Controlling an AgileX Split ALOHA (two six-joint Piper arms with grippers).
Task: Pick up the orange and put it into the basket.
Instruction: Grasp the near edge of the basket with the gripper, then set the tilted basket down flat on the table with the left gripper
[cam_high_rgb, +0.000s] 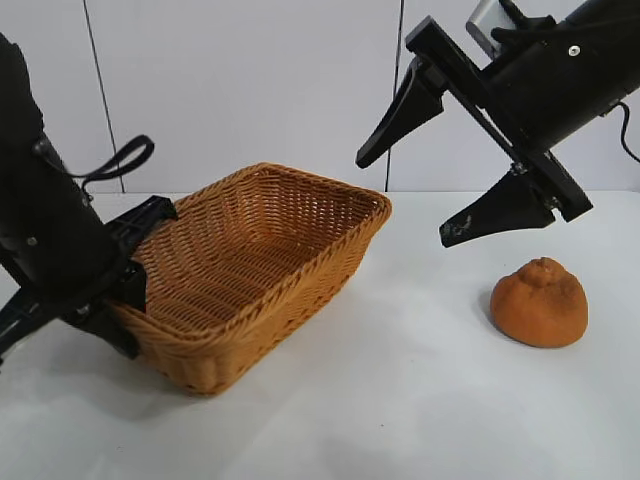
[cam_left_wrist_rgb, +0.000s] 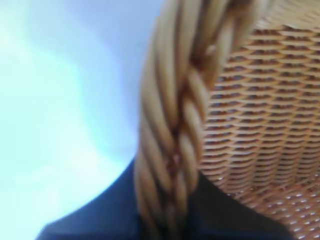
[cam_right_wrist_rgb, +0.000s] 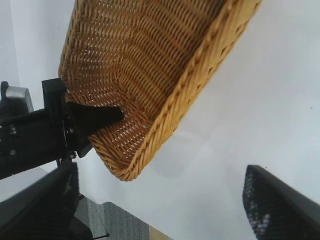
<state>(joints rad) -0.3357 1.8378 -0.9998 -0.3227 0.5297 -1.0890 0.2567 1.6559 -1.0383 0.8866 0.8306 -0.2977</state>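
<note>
The orange (cam_high_rgb: 540, 303), dull and lumpy with a knob on top, sits on the white table at the right and nothing touches it. The wicker basket (cam_high_rgb: 290, 310) stands left of centre. My left gripper (cam_high_rgb: 140, 250) is shut on the basket's left braided rim (cam_left_wrist_rgb: 172, 125), which runs between its dark fingers (cam_left_wrist_rgb: 100, 215). In the right wrist view one left finger (cam_right_wrist_rgb: 95, 117) lies inside the basket wall (cam_right_wrist_rgb: 190, 85). My right gripper (cam_high_rgb: 402, 200) hangs open in the air, above the table between basket and orange. It holds nothing, and its own view (cam_right_wrist_rgb: 157, 200) does not show the orange.
The white table (cam_high_rgb: 400, 400) stretches between the basket and the orange. A white panelled wall (cam_high_rgb: 250, 80) stands behind. The table's edge and grey floor (cam_right_wrist_rgb: 125, 225) show in the right wrist view.
</note>
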